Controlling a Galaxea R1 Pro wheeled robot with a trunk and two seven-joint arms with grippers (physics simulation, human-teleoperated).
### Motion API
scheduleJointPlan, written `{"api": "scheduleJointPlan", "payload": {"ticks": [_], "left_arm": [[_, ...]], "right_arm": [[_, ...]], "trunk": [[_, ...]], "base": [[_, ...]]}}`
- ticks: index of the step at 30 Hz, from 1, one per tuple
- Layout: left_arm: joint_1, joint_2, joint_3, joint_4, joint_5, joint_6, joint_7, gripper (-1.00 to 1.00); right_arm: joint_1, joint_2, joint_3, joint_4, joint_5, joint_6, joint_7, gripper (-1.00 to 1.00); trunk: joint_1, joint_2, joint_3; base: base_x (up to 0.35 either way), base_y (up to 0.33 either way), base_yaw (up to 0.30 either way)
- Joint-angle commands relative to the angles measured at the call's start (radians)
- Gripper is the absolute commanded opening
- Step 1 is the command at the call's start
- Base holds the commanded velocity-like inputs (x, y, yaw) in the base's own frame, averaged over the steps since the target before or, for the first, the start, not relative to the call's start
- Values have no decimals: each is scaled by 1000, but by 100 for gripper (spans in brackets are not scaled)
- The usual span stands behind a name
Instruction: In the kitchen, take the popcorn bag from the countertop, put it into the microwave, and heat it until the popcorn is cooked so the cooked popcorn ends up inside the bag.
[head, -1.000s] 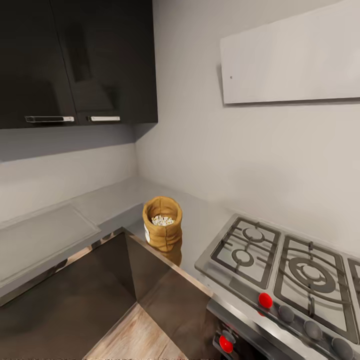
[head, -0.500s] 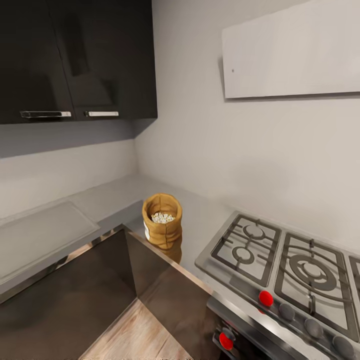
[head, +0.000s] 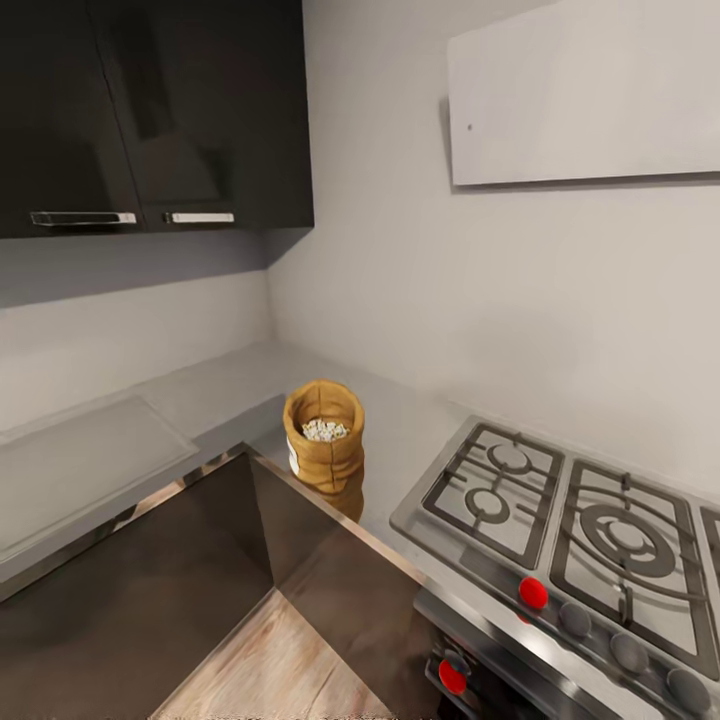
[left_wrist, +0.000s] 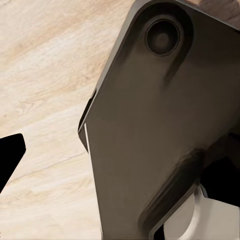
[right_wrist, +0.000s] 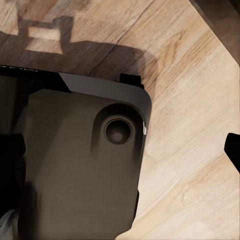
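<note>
Popcorn bag (head: 324, 447) stands upright on the countertop (head: 210, 395), in the inner corner where the 2 runs of worktop meet, close to the steel front edge. Gas hob (head: 570, 525) sits close beside it along the same run.

Neither arm reaches into the head view. Both wrist views look down past a dark grey robot body panel (left_wrist: 160, 130) at the wood floor (right_wrist: 200, 150), so both arms look to hang low beside the body. Judgement: the bag lies up and forward of both grippers, over the counter edge.

A black tip shows at the edge of the left wrist view (left_wrist: 10, 155) and of the right wrist view (right_wrist: 234, 148), likely 1 finger each. Cannot tell whether either gripper is open or closed.

Which arm is nearer: cannot say firmly. The bag sits slightly to the robot's left of centre in the head view, so the left arm may have a small edge.

Bag's long axis is vertical; mouth faces up.

Look of the bag: tan-brown, coarse weave, rolled rim, squat and rounded. White label (head: 293, 457) on the side nearest the robot's left. Pale popcorn (head: 325, 430) heaped inside, just below the rim. Faint reflection on the glossy countertop under it.
</note>
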Motion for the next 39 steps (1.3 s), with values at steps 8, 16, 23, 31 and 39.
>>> {"api": "scheduleJointPlan", "payload": {"ticks": [8,16,23,31,39], "left_arm": [[0,0,-1,-1,4,-2,4,100],[0,0,-1,-1,4,-2,2,100],[0,0,-1,-1,4,-2,2,100],[0,0,-1,-1,4,-2,2,100],[0,0,-1,-1,4,-2,2,100]], "right_arm": [[-1,-1,-8,2,6,-4,1,100],[-1,-1,-8,0,6,-5,0,100],[-1,-1,-8,0,6,-5,0,100],[-1,-1,-8,-2,5,-5,0,100],[-1,1,-8,-1,5,-2,1,100]], "trunk": [[0,-1,-14],[0,-1,-27],[0,-1,-38],[0,-1,-40],[0,-1,-40]], "base": [[0,0,0],[0,0,0],[0,0,10],[0,0,10],[0,0,74]]}}
